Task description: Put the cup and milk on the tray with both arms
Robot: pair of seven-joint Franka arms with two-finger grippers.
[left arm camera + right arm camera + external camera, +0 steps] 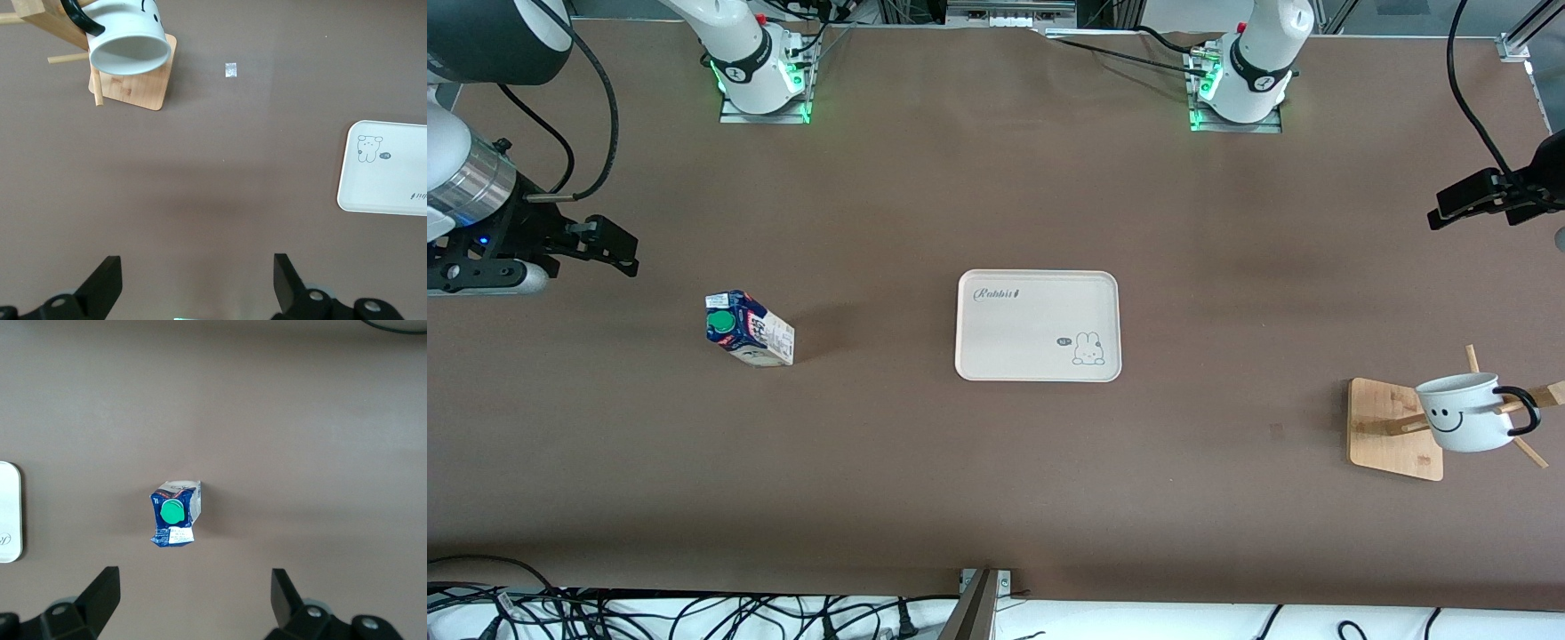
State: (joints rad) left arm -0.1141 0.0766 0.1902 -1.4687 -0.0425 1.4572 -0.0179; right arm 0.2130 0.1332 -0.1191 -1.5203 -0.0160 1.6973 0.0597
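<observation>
Left pincer (pixel 193 283): fingers spread, empty, up over bare counter (pixel 996 489) at its own end. Right pincer (pixel 190 600): spread, empty, above the milk (pixel 749 328).

Nothing placed yet. Tray (pixel 996 356) bare, mid-counter. Milk stands upright: waxy carton, green cap. Cup (pixel 1467 412), glossy white, hangs on wooden rack (pixel 1392 431).

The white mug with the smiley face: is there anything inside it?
The cup hangs by its handle on a wooden rack. The left wrist view looks into its mouth: plain white inside, nothing in it as far as shows. Its deepest part is out of sight.
</observation>
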